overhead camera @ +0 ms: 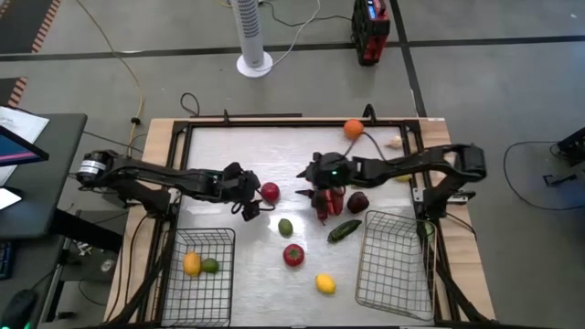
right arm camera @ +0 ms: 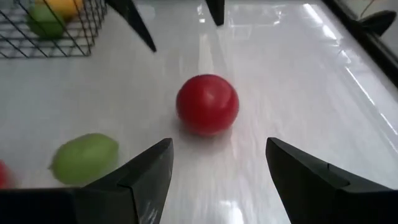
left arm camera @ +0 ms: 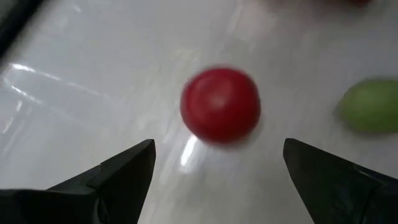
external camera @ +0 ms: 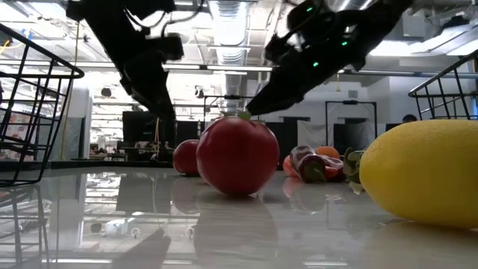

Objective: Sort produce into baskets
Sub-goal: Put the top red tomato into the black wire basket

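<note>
Jaws wide, empty, flanking apple

No text, label, brand, number or sign can be read in any of the four views. The papers on the dark desk left of the table may carry print, but from the high view it is too small to make out. The red and black unit on the floor beyond the table shows no legible marking either.
</note>
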